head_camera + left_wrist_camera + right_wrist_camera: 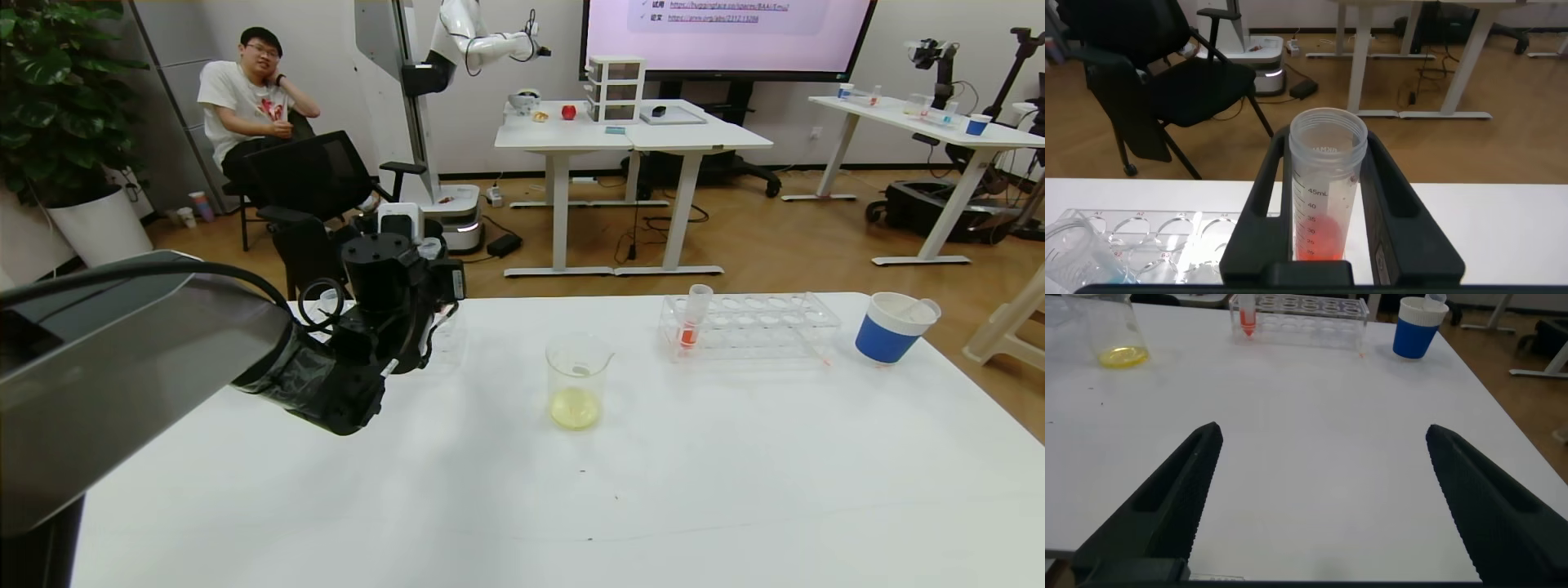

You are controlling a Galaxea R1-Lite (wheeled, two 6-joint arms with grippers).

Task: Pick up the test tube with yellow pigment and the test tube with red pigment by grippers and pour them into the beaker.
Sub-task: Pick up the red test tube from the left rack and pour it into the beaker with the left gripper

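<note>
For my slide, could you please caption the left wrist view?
Left gripper shut on a red tube, above a rack.

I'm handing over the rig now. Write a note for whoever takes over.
Left gripper: shut on a red tube, held upright at the table's far left, away from the beaker.
Right gripper: open, empty, low over the near table.
Beaker: mid-table, upright, with yellow liquid in the bottom.
A second red tube stands in the rack on the right.
Done: the yellow appears to be poured and the red tube is picked up.
Left: carry the red tube to the beaker and pour it in.
</note>
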